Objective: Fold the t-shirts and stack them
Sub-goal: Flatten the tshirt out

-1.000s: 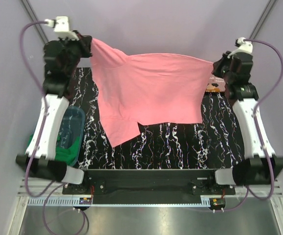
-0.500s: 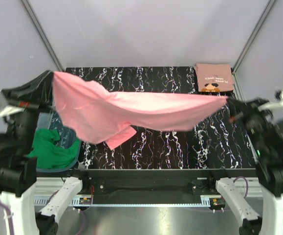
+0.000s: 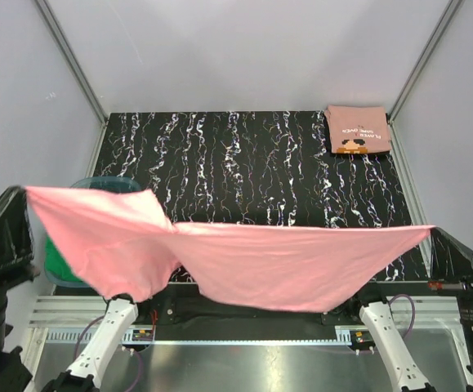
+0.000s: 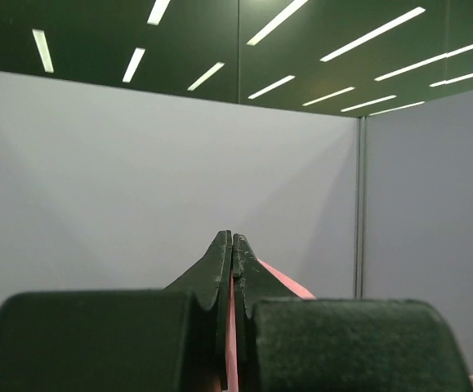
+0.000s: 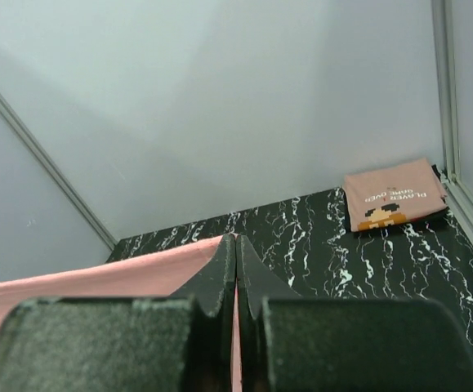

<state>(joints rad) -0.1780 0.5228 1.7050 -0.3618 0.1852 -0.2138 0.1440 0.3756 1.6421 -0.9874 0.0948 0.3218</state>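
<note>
**Holding the pink tee spread in the air: task about half done**

Item 1. Pink t-shirt: unfolded and hanging in mid-air over the near edge of the table, stretched left to right between the two arms. The top edge is taut and the body sags in a shallow belly. A looser lobe, probably a sleeve or shoulder, droops at the left. No part of it appears to rest on the table.

Item 2. Left gripper: raised at the near left. Its jaws are clenched on a thin strip of the pink cloth, which shows between the fingertips in the wrist view.

Item 3. Right gripper: raised at the near right. Its jaws are likewise pinched together on the pink hem, which runs away to the left.

Item 4. Salmon t-shirt: lying in the far right corner of the table as a neat folded rectangle, lettering and small print facing up. Judged finished and serving as the base of the stack.

Item 5. Bin: at the near left, partly hidden behind the hanging tee, with a green cloth inside. Whether that cloth belongs to the task cannot be told.

Progress: one tee is folded and placed. The pink tee has yet to be laid flat on the table, folded, and carried to the far right corner to go on top of the salmon one.
</note>
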